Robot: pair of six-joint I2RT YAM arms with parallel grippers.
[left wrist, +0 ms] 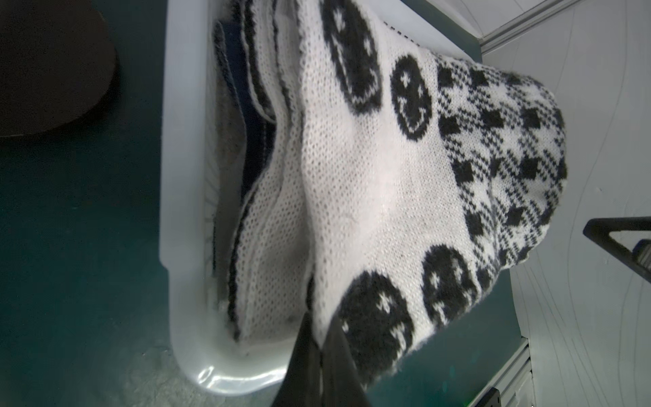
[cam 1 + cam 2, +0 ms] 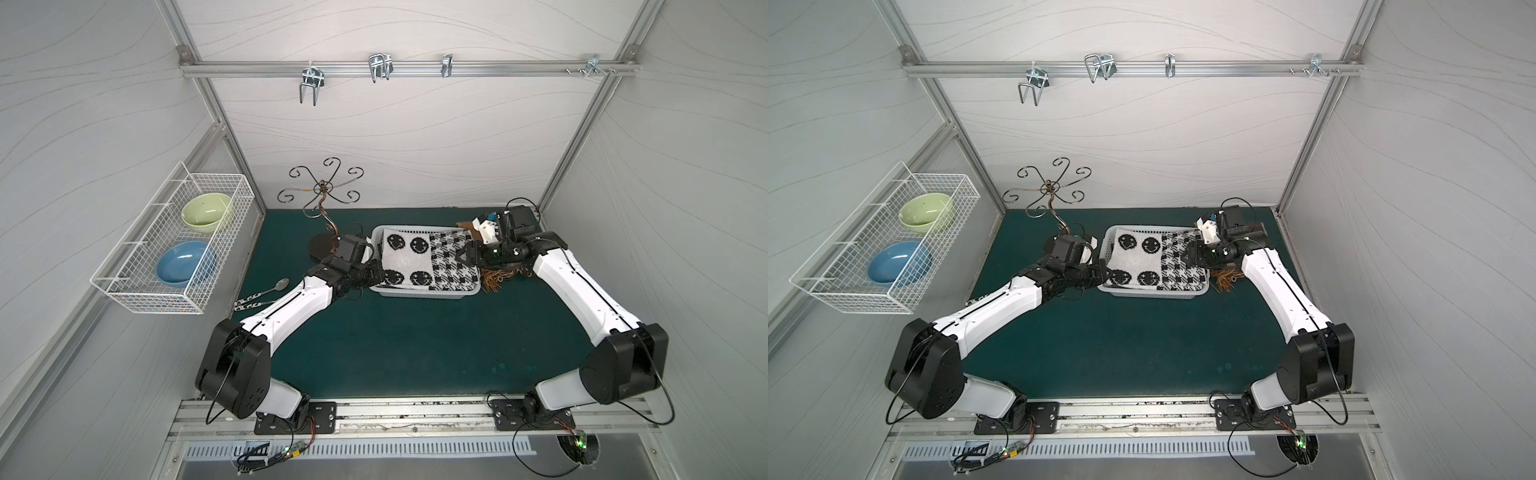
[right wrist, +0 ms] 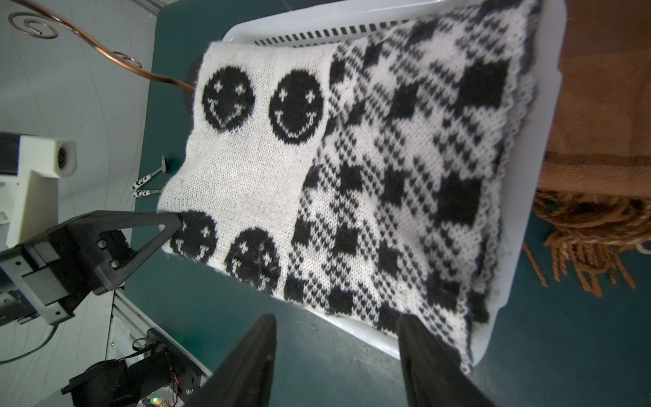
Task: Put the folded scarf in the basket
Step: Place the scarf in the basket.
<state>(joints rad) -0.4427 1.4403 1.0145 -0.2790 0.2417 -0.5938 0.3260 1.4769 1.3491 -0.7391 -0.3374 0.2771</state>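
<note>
The folded scarf (image 2: 428, 259) (image 2: 1154, 259) is black-and-white knit with smiley faces on one half and a check pattern on the other. It lies in the white basket (image 2: 424, 296) (image 2: 1154, 296) and covers most of it. My left gripper (image 2: 379, 270) (image 2: 1108, 272) (image 1: 321, 322) is shut on the scarf's near smiley corner (image 1: 370, 176), which is held slightly above the basket rim (image 1: 183, 141). My right gripper (image 2: 462, 255) (image 2: 1190, 255) (image 3: 336, 319) is open at the scarf's checked end (image 3: 405, 176), holding nothing. One finger (image 3: 422, 352) lies against the checked edge, by the basket rim (image 3: 387, 14).
A brown fringed scarf (image 2: 503, 276) (image 3: 599, 141) lies just right of the basket. A copper hook stand (image 2: 322, 195) rises from a dark base behind the left wrist. Patterned spoons (image 2: 266, 293) lie at the left. A wire rack (image 2: 174, 245) holding two bowls hangs on the left wall.
</note>
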